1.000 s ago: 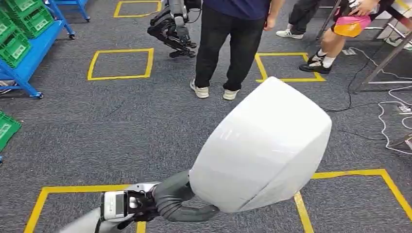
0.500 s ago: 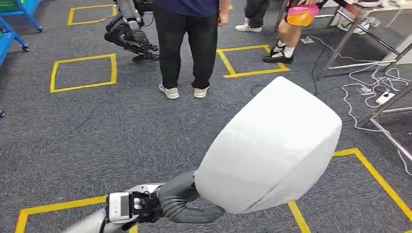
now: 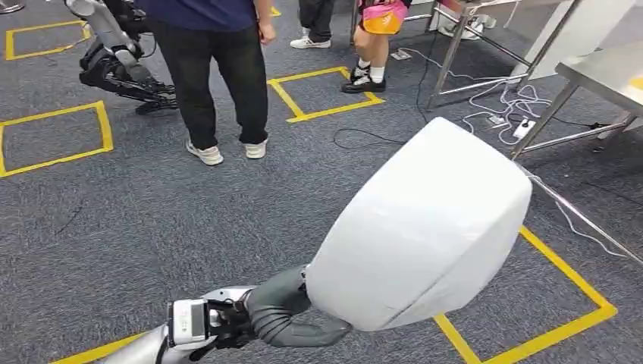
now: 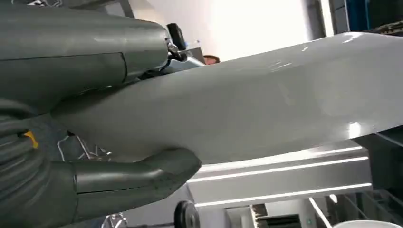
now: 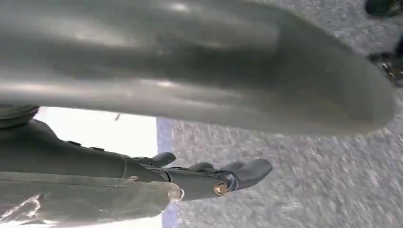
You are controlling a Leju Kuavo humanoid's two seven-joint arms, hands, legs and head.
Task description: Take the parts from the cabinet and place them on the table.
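White part [image 3: 421,227], a large smooth rounded shell, rides above the floor at the end of the left arm in the head view. The left hand [image 3: 284,311] grasps it at its lower near edge: the thick grey thumb [image 3: 315,332] lies under the shell and the rest of the hand reaches up behind it. In the left wrist view the same shell [image 4: 266,99] stretches across the frame, with the thumb [image 4: 142,175] pressed against one face and the darker fingers [image 4: 85,42] laid on the other, so the part is clamped between them.

In the right wrist view the right hand [image 5: 209,90] shows its thick thumb across the frame and its dark fingers [image 5: 228,178] extended and slightly bent, apart from the thumb, with nothing between them; grey carpet lies behind.

The floor [image 3: 152,220] is dark grey carpet marked with yellow tape squares [image 3: 322,91]. A person in dark trousers and white shoes [image 3: 220,83] stands ahead, with another person's legs [image 3: 368,45] farther back near a metal frame. Another robot [image 3: 114,53] crouches at the far left. At the right stands a metal counter [image 3: 606,72] on slanted legs, with white cables and a power strip [image 3: 523,125] on the carpet under and beside it.
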